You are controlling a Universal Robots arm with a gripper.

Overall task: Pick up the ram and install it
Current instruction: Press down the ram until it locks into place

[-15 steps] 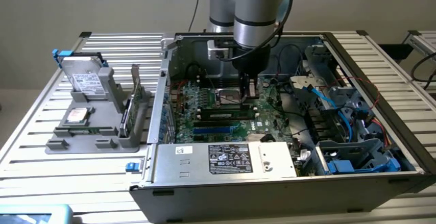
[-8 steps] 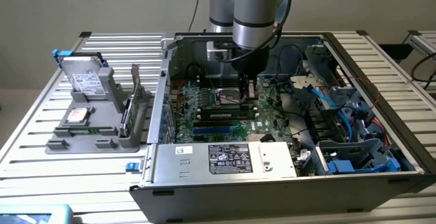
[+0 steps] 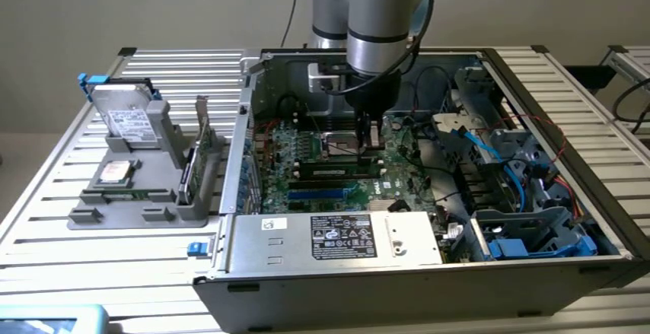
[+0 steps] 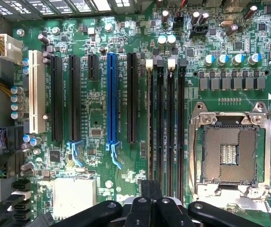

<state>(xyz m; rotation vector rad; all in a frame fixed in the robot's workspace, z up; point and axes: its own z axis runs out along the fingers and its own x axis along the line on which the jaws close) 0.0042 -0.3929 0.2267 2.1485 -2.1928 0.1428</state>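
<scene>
Claw (image 3: pixel 368 138) narrow, fingers drawn together, nothing seen gripped, beside CPU socket (image 3: pixel 340 148). Ram (image 3: pixel 330 172) apparently standing in slot at claw's 7 o'clock. Risk: stick half-seated if latches unclosed; claw could knock it. Wrist view shows slot latches (image 4: pixel 149 62); exterior view shows stick's labelled side.

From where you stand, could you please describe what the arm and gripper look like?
The arm is a silver-grey metal tube with light-blue joint caps and a black cable looping beside it. Its wrist end is black with a white block. The gripper is black and narrow; the wrist view shows matte-black links with small silver screws.
</scene>
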